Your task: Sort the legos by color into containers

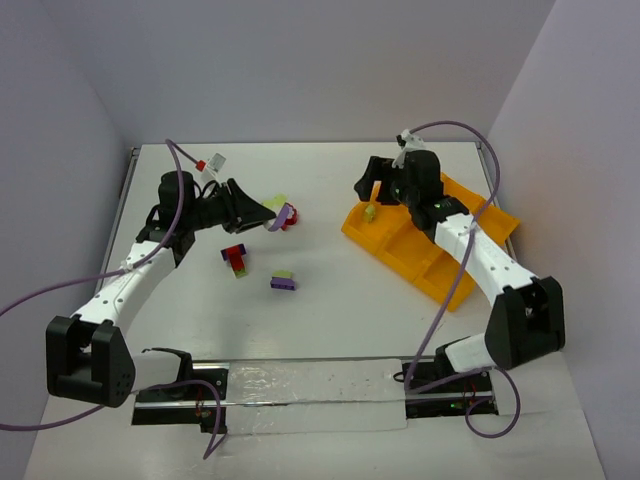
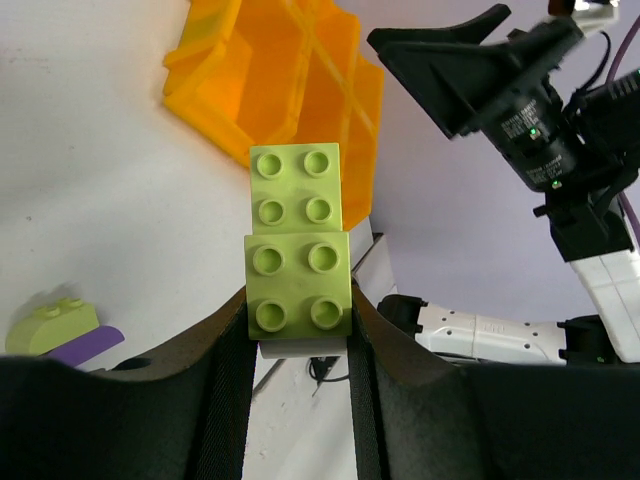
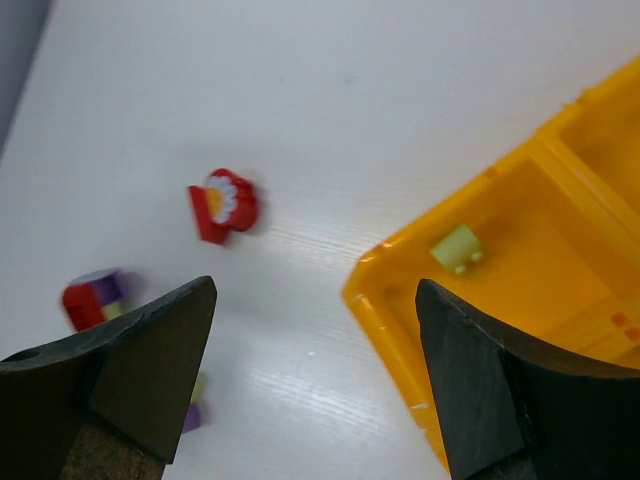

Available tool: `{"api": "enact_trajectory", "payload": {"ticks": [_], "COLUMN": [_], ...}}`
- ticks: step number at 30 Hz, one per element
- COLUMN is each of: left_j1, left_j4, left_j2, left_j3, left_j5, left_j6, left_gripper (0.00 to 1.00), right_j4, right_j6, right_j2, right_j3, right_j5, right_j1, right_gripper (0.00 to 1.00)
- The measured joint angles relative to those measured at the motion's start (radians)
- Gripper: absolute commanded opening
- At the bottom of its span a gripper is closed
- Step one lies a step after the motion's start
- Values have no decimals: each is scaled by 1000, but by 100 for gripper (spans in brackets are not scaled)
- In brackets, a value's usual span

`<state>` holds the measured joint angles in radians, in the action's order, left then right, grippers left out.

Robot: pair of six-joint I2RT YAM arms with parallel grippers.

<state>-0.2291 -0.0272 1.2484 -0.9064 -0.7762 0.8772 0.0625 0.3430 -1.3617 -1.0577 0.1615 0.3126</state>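
White table (image 1: 330, 190) carries the legos. One yellow-green brick (image 3: 456, 247) lies in a corner compartment of the orange tray (image 1: 395, 258). The left gripper (image 2: 300, 300) clamps a yellow-green stack (image 2: 298, 250), well apart from the tray. The right gripper (image 3: 315, 370) hangs spread and empty.

Judged step: delivering green. The next move requires the right gripper crossing to the held stack. The fingers hide the stack's underside.

White table (image 1: 330, 330) with orange tray (image 1: 395, 262) at upper right.
Directly on it, centre-left, lie a red clump (image 1: 236, 258) and a purple-green pair (image 1: 283, 281), near each other; a red-and-white piece (image 1: 212, 163) lies near the left gripper's tips.
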Motion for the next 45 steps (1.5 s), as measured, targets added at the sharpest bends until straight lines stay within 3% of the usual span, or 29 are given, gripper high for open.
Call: {"api": "enact_trajectory", "payload": {"ticks": [5,19,45], "left_j1": [0,0,-1], "left_j4": [16,126,508], "left_j2": [-28,-29,-35], "left_j3": [5,66,174], "left_j5": [-14,-77,-126], "left_j6": [-11,-2,245], "left_gripper": [0,0,0], "right_j4": [-106,-474,-756], "right_j6": [41,320,573], "right_j2": [56,16,-177], "right_j3": [61,134,118], "right_j5": [145,622,790], "right_j1": [30,75,188], "right_gripper": [85,86,75]}}
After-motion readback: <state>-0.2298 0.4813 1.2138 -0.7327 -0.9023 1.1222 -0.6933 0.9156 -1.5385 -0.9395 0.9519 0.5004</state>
